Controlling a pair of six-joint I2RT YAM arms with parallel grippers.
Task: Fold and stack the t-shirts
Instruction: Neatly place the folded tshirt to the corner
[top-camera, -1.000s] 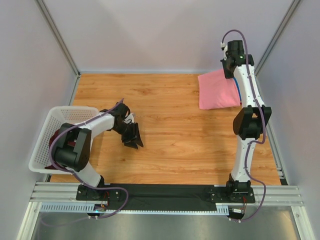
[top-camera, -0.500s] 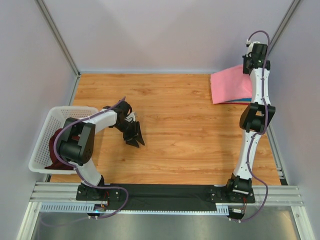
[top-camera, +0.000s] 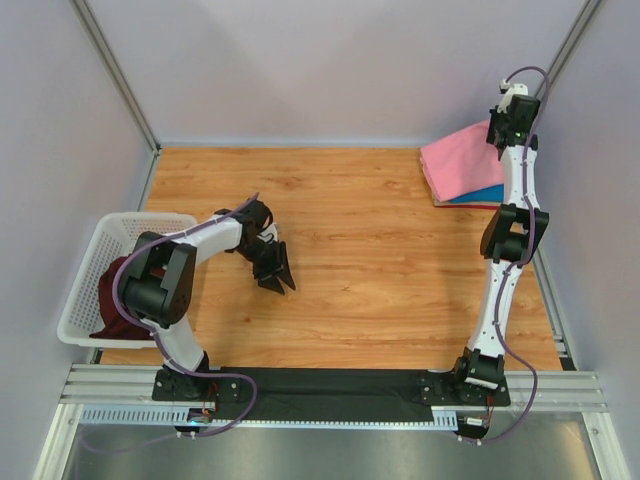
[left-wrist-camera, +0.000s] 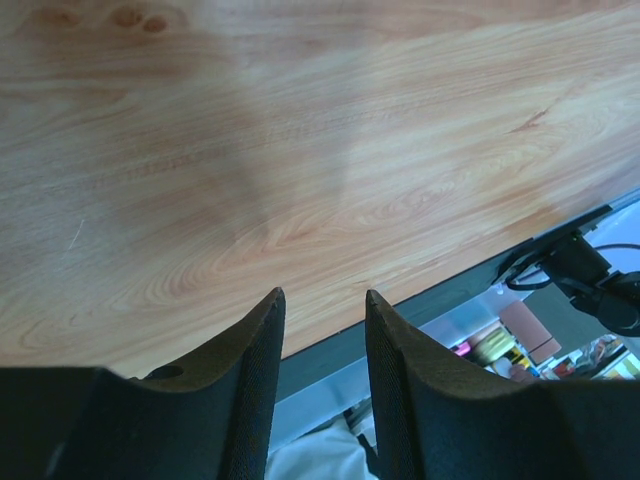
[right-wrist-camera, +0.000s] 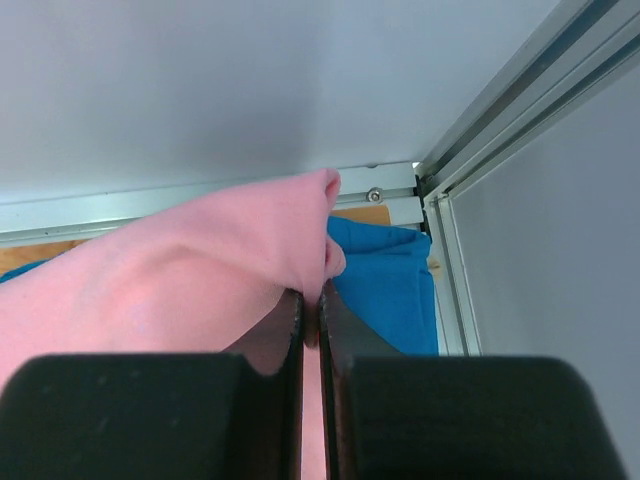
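Lab cell; aluminium frame (top-camera: 117, 75), white panels (top-camera: 330, 70)

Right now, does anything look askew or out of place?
The pink t-shirt sits skewed on the blue t-shirt in the far right corner, one edge pinched up by the right end effector. The maroon t-shirt lies bunched in the white basket.

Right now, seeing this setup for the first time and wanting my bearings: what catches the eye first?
The pink shirt in the far right corner, its edge pinched in the right fingers, over the blue shirt. Next, the maroon shirt heaped in the white basket at the left edge, while the left fingers hang open over bare table.
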